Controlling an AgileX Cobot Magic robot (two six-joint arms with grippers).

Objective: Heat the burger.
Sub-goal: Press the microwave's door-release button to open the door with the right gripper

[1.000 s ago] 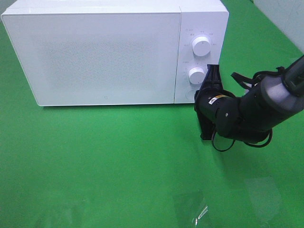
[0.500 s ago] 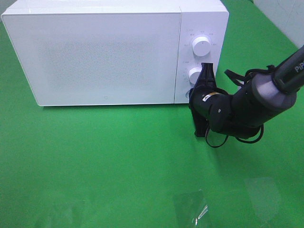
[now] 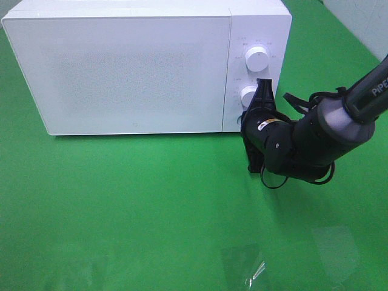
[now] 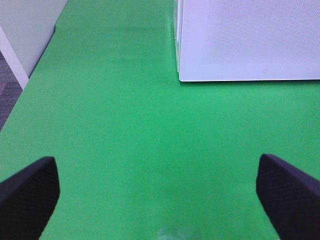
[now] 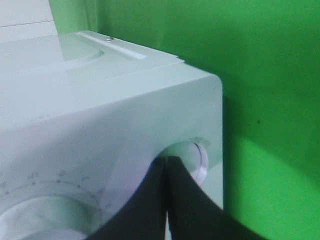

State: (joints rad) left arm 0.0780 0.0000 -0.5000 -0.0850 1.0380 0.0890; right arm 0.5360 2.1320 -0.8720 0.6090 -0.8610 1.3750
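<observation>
The burger is out of view in every frame. The white microwave [image 3: 121, 66] stands at the back with its door closed. It also shows in the left wrist view [image 4: 250, 35] and the right wrist view [image 5: 100, 110]. My right gripper [image 3: 245, 119] is shut and empty, with its tip against the lower right corner of the control panel. In the right wrist view the closed fingers [image 5: 166, 165] touch the panel beside a round button [image 5: 199, 159]. My left gripper [image 4: 159, 192] is open and empty above the green cloth, in front of the microwave's left corner. It does not show in the exterior view.
Two white knobs sit on the panel, the upper knob [image 3: 257, 59] and the lower knob [image 3: 248, 96]. A clear plastic scrap [image 3: 254, 270] lies on the green cloth near the front. The table's left edge [image 4: 30, 75] shows in the left wrist view.
My right gripper has moved left, toward the microwave's control panel. Its tip now covers the round button below the lower knob. The microwave has not moved.
</observation>
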